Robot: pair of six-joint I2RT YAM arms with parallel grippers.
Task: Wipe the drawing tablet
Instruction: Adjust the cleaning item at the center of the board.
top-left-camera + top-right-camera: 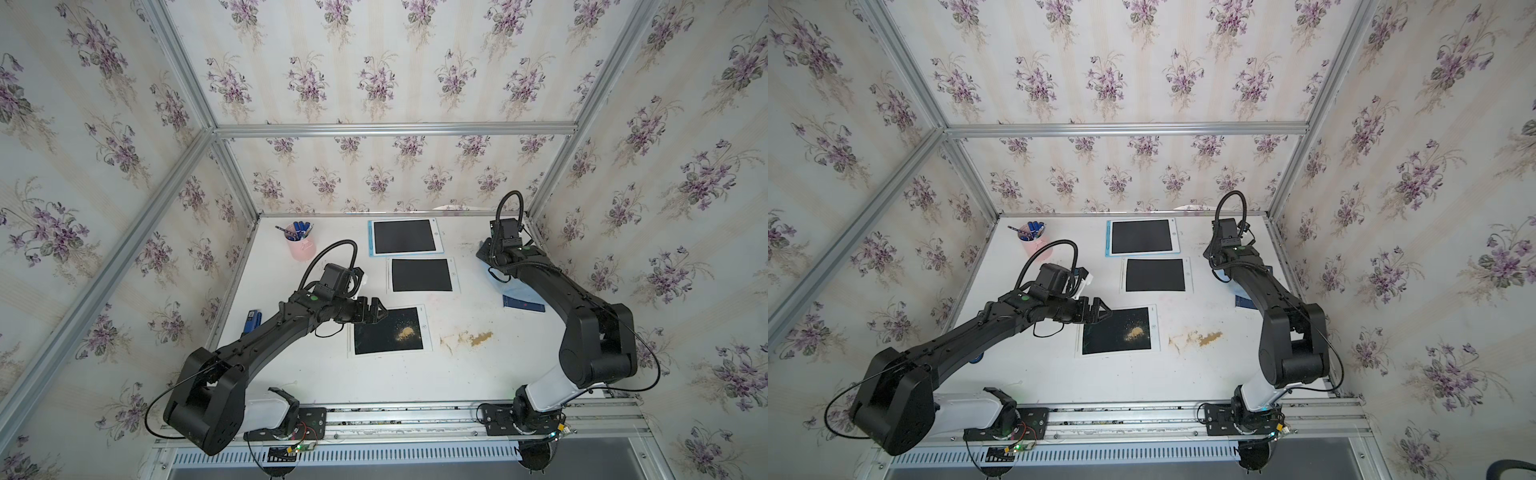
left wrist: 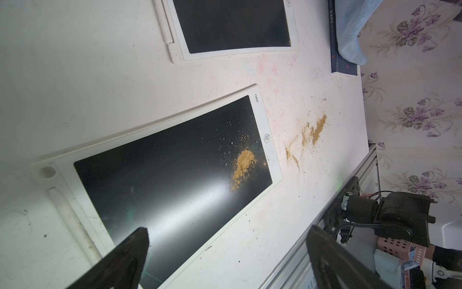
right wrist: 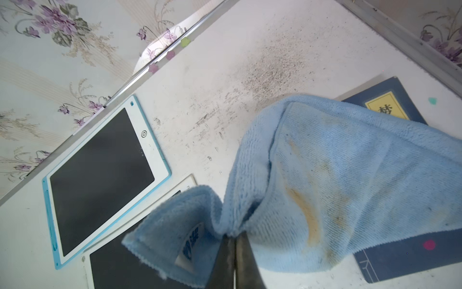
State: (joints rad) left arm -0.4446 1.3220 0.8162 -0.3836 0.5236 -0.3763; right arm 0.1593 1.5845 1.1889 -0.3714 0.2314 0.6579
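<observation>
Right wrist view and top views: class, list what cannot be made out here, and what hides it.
Book, right wrist view: title partly under the cloth.
Middle tablet, right wrist view: cut off by the picture edge, partly under the cloth.
Blue object, in a top view: mostly hidden by the left arm, unidentifiable.

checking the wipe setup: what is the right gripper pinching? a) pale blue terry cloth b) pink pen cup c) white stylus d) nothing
a: the right wrist view shows the right gripper shut on a fold of the pale blue terry cloth, which drapes over a dark blue book.
</observation>
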